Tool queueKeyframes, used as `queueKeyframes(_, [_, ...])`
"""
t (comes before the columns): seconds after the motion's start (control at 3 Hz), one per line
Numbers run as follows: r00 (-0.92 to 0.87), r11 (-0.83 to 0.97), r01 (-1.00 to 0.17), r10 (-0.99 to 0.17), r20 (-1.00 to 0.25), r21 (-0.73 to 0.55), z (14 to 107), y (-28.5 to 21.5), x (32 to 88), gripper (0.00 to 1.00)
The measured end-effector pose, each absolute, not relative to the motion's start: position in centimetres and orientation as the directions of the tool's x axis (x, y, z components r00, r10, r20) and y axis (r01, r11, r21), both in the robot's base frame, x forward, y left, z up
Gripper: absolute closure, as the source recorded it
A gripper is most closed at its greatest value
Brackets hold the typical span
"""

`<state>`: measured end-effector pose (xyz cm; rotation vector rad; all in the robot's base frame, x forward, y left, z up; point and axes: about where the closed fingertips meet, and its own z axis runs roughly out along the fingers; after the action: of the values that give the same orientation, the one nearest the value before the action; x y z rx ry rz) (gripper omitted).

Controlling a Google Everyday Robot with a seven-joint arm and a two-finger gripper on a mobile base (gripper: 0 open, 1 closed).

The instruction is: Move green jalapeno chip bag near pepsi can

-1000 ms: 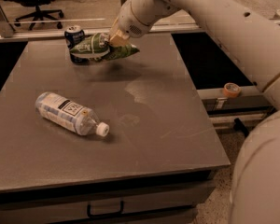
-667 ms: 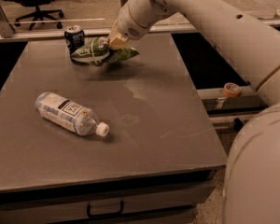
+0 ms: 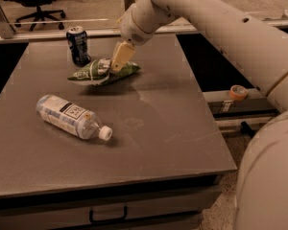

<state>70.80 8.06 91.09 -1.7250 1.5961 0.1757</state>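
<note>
The green jalapeno chip bag (image 3: 102, 72) is a crinkly green bag with white stripes. It lies low at the far middle of the table, just right of and in front of the pepsi can (image 3: 78, 45). The can is dark blue with a silver top and stands upright near the far left edge. My gripper (image 3: 119, 63) comes down from the upper right. Its pale fingers (image 3: 122, 54) are open at the right half of the bag. A small gap separates bag and can.
A clear plastic bottle with a white cap (image 3: 71, 117) lies on its side at the front left of the grey table (image 3: 173, 128). A roll of tape (image 3: 238, 92) sits on a ledge to the right. An office chair (image 3: 36, 4) stands behind.
The gripper has brought the chip bag down and a little toward the front, from beside the can's top to table level. The can and bottle have not moved.
</note>
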Motion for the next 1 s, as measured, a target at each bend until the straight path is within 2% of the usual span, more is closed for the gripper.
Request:
queueKeyframes(0.67, [0.131, 0.148, -0.903, -0.798, -0.588, -0.403, 90.8, 2.9, 68.8, 0.0])
queueKeyframes(1.0, [0.055, 0.235, -0.899, -0.776, -0.629, -0.369, 90.9, -1.7, 67.3, 0.0])
